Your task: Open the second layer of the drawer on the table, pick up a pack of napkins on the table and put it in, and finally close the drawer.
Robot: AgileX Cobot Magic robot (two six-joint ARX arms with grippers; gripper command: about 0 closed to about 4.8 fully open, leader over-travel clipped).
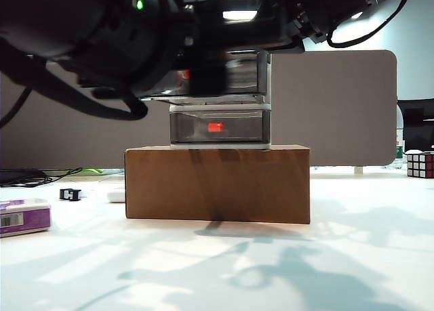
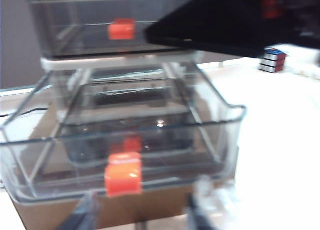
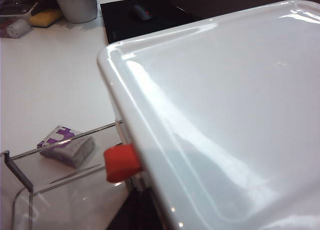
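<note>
Step one is done: the second layer is pulled out of the drawer and stands open, nothing inside it as far as I can tell. The drawer sits on a cardboard box on the desk.

Left pincer is just in front of the open tray's red handle, fingers spread on either side of it and not pinching it.

Right pincer is shut and empty; its camera looks down on the drawer's white top.

The pack of napkins lies on the desk, well apart from the cardboard box, to its left. Left to do: pick, place, close.
</note>
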